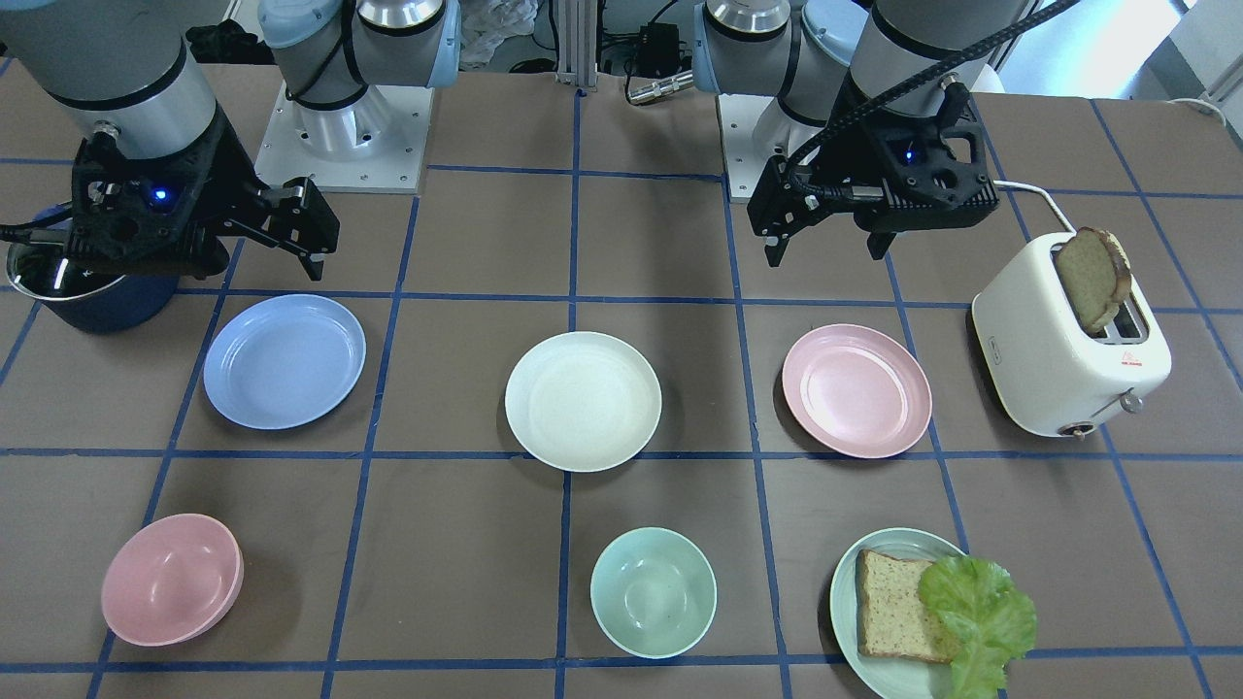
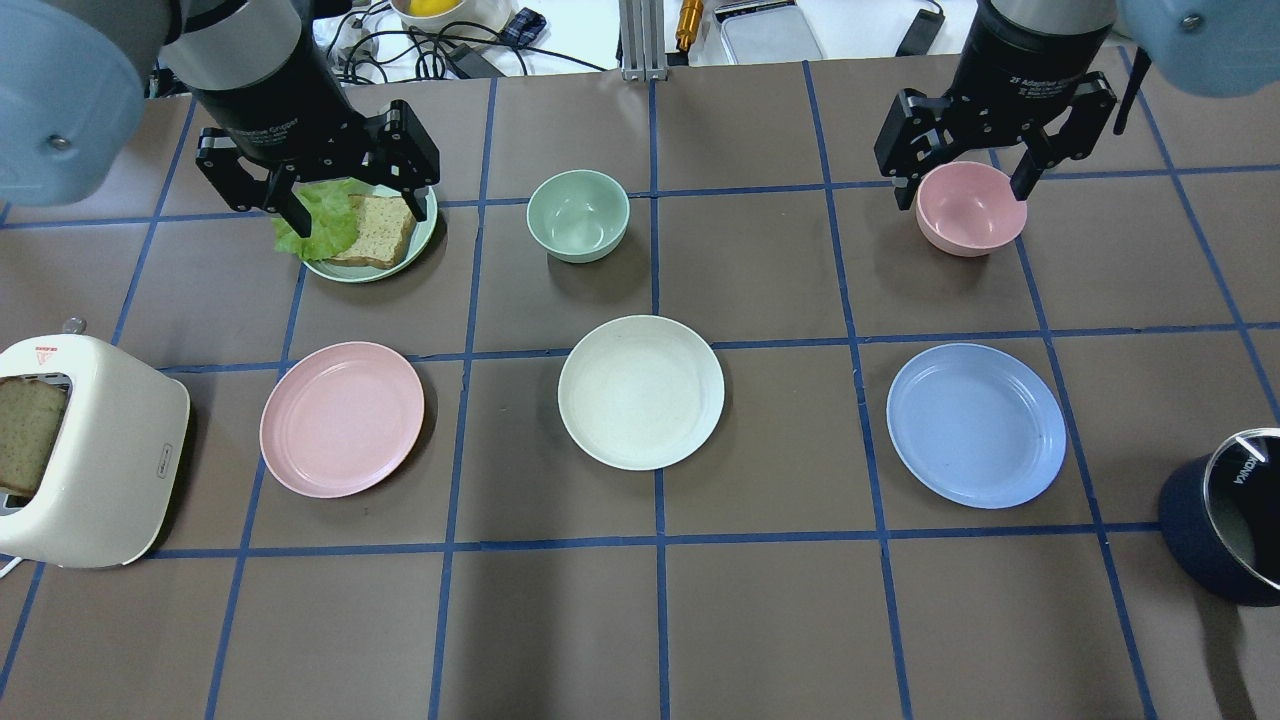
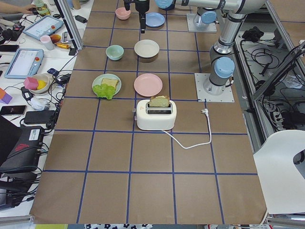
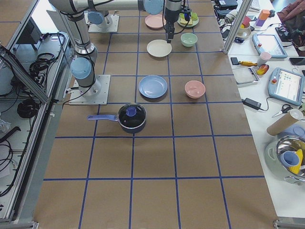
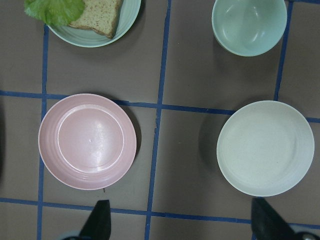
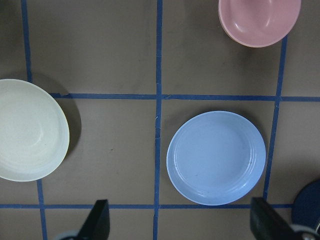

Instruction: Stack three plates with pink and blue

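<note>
Three matching plates lie in a row on the brown table. The pale pink plate [image 1: 856, 390] [image 2: 342, 418] [image 5: 87, 141] is on my left, the cream-white plate [image 1: 583, 400] [image 2: 641, 391] [image 5: 265, 148] [image 6: 27, 130] is in the middle, and the light blue plate [image 1: 285, 360] [image 2: 976, 424] [image 6: 216, 157] is on my right. None touch. My left gripper [image 1: 825, 252] [image 2: 350, 200] [image 5: 182, 222] hangs open and empty high above the table, between the pink and cream plates. My right gripper [image 1: 262, 262] [image 2: 962, 192] [image 6: 181, 222] hangs open and empty high above the blue plate's side.
A white toaster [image 1: 1068, 349] [image 2: 80, 460] holding a bread slice stands to the left of the pink plate. A pale green plate [image 1: 845, 582] with bread and lettuce, a mint bowl [image 1: 653, 592] and a pink bowl [image 1: 172, 580] line the far row. A dark blue pot [image 2: 1225, 530] stands near the blue plate.
</note>
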`<state>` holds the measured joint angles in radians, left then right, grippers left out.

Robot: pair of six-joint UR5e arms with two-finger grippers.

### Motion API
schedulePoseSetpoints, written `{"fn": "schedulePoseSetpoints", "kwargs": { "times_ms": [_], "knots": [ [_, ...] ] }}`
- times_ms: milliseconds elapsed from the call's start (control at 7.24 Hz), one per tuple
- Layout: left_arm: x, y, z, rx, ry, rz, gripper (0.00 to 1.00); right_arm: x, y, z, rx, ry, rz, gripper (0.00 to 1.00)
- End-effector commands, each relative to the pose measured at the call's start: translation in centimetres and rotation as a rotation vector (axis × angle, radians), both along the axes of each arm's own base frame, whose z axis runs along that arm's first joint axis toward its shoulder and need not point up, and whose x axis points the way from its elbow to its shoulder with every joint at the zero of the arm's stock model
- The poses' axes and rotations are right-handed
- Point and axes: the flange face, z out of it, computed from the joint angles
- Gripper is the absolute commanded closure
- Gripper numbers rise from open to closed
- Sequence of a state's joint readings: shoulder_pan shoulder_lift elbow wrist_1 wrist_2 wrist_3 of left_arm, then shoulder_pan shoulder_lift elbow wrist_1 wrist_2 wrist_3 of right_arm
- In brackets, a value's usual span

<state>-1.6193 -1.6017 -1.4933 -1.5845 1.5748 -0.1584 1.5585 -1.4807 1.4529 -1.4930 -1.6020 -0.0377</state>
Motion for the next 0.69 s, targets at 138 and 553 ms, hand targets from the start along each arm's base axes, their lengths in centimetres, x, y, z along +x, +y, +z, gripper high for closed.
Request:
{"fn": "schedulePoseSetpoints", "kwargs": {
  "times_ms": [138,553],
  "knots": [
    [0.07,-0.01,0.04,-0.001,-0.002,0.004,0.0,-0.09,0.0,-0.14,0.003,0.008,0.009,0.0],
    [0.05,-0.03,0.06,-0.002,0.0,0.004,0.0,-0.07,0.02,-0.22,0.004,0.007,0.01,0.0]
  ]
}}
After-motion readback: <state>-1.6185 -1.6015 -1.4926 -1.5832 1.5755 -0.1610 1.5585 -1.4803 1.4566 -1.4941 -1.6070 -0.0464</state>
